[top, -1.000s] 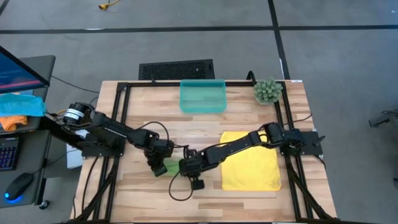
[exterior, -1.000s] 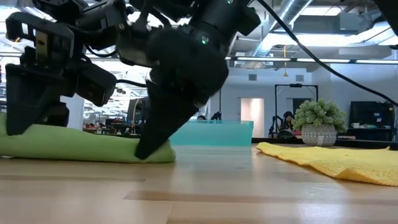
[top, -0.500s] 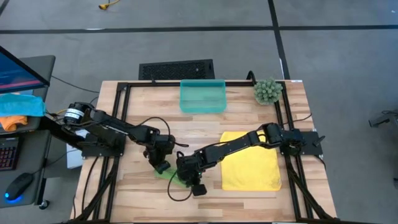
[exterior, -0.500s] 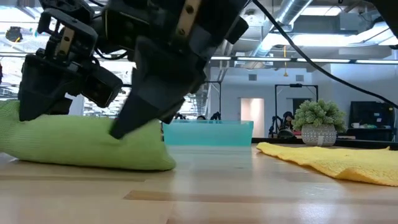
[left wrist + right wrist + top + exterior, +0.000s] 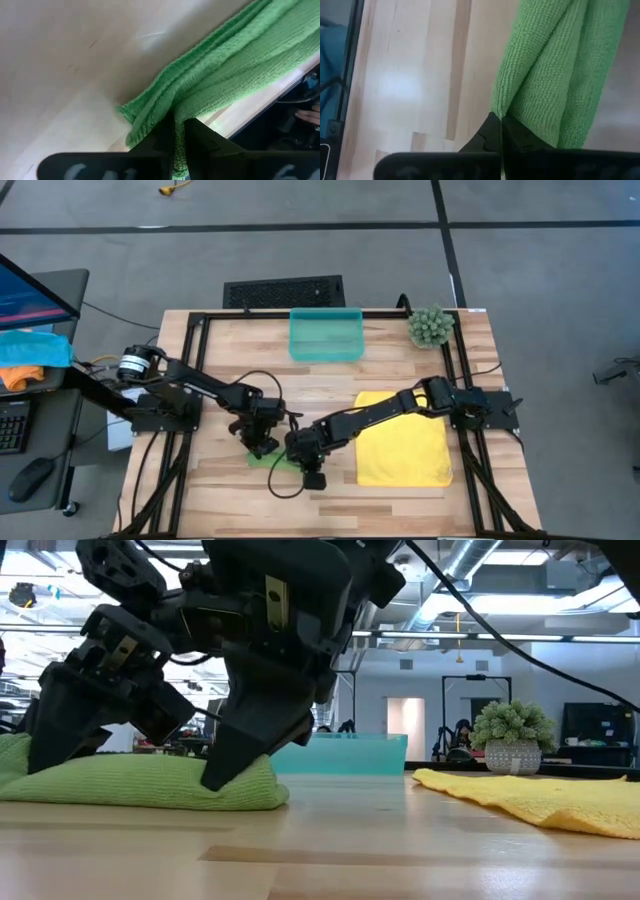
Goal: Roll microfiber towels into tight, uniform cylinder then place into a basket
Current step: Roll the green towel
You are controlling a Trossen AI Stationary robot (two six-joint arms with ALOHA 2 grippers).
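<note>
The light green towel (image 5: 140, 783) lies as a long, flattened roll on the wooden table, left of the middle, near the front. Both grippers slant down onto it: my left gripper (image 5: 178, 131) at its left part and my right gripper (image 5: 500, 125) at its right part, each shut on the cloth. The arms hide most of it in the high view, where only a strip (image 5: 272, 461) shows. The yellow towel (image 5: 405, 442) lies flat on the table's right half. The teal basket (image 5: 326, 334) stands at the far edge. My left gripper pinches the green towel's bunched folds (image 5: 165, 107) between its two fingertips, slanting down from the table's left. Several layers gather at the tips. The towel rests on the table. My right gripper has its shut fingertips at the crease between two folds of the green towel (image 5: 512, 107), slanting down from the table's right. How many layers sit between the tips cannot be told. The towel rests on the table, its right end (image 5: 262, 790) beside the fingers.
A small potted plant (image 5: 430, 326) stands at the far right corner. A black grille panel (image 5: 284, 290) lies beyond the table's far edge. Black frame rails (image 5: 196, 350) run along the table's left, right and far sides.
My left gripper has sunk, shifted a little toward the table's near edge and rolled about its own axis; my right gripper has risen, shifted a little and rolled. The green towel has shifted toward the near edge, bulged thicker half a second ago, and lies flatter now.
</note>
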